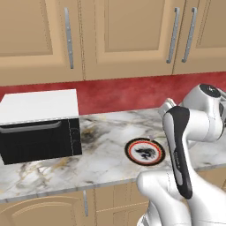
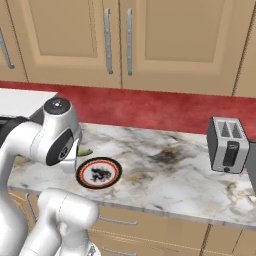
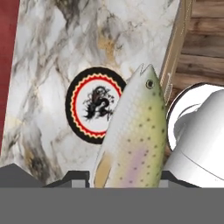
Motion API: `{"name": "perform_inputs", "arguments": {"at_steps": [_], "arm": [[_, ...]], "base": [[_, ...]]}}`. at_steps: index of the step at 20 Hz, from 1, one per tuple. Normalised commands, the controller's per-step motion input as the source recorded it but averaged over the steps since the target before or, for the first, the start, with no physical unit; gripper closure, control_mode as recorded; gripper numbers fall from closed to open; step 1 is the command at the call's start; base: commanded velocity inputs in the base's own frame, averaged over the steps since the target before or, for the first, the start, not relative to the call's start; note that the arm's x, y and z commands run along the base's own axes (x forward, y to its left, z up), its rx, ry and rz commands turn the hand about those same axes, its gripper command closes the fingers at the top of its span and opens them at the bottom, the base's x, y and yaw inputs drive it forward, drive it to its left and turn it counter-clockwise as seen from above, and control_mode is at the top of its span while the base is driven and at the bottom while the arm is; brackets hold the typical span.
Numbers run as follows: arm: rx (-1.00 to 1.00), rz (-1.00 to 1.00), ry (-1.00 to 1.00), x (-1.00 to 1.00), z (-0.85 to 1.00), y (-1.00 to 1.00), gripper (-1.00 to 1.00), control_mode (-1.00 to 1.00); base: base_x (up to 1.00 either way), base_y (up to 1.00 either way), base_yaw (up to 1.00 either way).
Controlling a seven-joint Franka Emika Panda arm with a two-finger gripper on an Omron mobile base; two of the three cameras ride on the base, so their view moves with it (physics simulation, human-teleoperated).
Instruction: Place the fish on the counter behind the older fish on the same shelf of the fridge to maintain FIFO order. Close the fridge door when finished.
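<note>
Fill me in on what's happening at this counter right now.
The robot arm's tool has the fish pinched between its fingers, lifted over the marble counter. Beneath it sits a round plate with a red-and-black rim. A black microwave stands to the left and a toaster to the right.
</note>
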Motion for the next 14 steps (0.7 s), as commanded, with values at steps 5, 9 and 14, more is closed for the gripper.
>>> {"name": "perform_inputs", "arguments": {"at_steps": [5,9,14], "arm": [[0.00,0.00,0.00,-0.01,-0.01,0.02,1.00,1.00],[0.00,0.00,0.00,0.00,0.00,0.00,1.00,1.00],[0.00,0.00,0.00,0.00,0.00,0.00,1.00,1.00]], "base": [[-0.42,0.15,0.00],[-0.90,0.55,0.08],[-0.97,0.30,0.23]]}}
